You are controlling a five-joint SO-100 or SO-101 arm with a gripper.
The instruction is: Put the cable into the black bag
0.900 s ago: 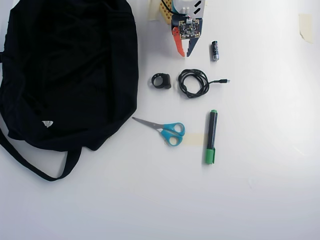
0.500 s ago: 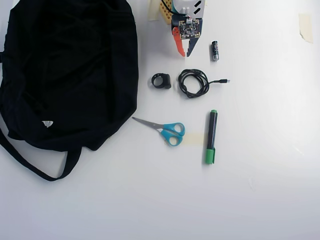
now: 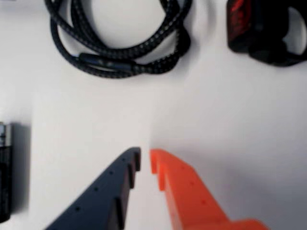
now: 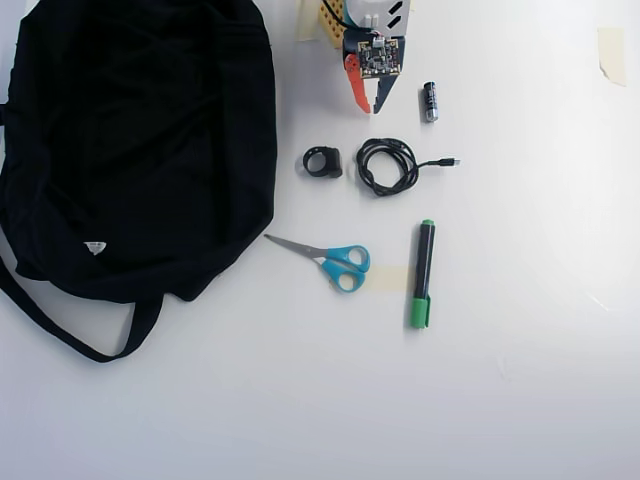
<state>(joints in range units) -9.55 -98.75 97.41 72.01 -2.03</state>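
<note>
The black braided cable point(image 3: 110, 64) lies coiled on the white table, straight ahead of my gripper point(image 3: 145, 158) in the wrist view. In the overhead view the coil point(image 4: 362, 165) lies just below the gripper point(image 4: 372, 108), with its plug end pointing right. The gripper has one dark blue finger point(image 3: 115, 182) and one orange finger point(image 3: 182, 187). Its tips stand close together with only a thin gap and nothing between them, and it hovers short of the cable. The black bag point(image 4: 140, 140) lies flat at the left, well apart from the cable.
A small black ring-shaped object point(image 4: 322, 162) lies left of the cable in the overhead view, towards the bag. A battery point(image 4: 430, 100) lies right of the gripper in the overhead view. Blue-handled scissors point(image 4: 335, 262) and a green marker point(image 4: 423, 272) lie below the cable. A tape strip point(image 4: 610, 50) is at the top right.
</note>
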